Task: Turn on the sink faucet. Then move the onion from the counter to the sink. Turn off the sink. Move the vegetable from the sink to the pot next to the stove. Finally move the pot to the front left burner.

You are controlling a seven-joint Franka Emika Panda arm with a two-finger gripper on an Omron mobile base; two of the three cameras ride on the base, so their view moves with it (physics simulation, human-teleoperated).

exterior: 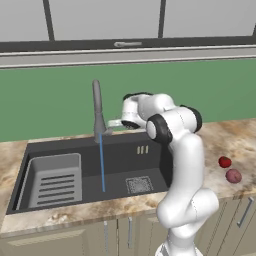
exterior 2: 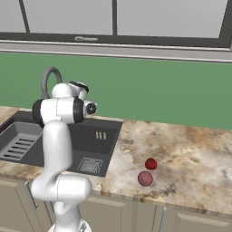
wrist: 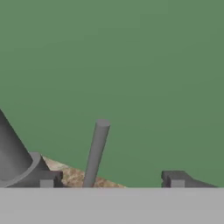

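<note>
Green back wall (exterior: 50, 100) and dark window frame are sitting behind your marbled counter (exterior 2: 190, 167). The dark sink (exterior: 120, 160) is holding a slotted tray insert (exterior: 52, 182) on its left and a square drain grate (exterior: 139, 184) toward the right. The sink faucet (exterior: 97, 112) is standing at the basin's rear edge, and a thin blue stream of water (exterior: 102, 165) is falling from it into the basin. Your gripper (wrist: 111, 181) is hovering beside the faucet base, its fingertips (wrist: 175, 179) standing apart and holding nothing, with the thin side lever (wrist: 96, 153) rising between them. The onion (exterior 2: 145, 178) is resting on the counter right of the sink, just beside a smaller bright red ball (exterior 2: 151, 163).
</note>
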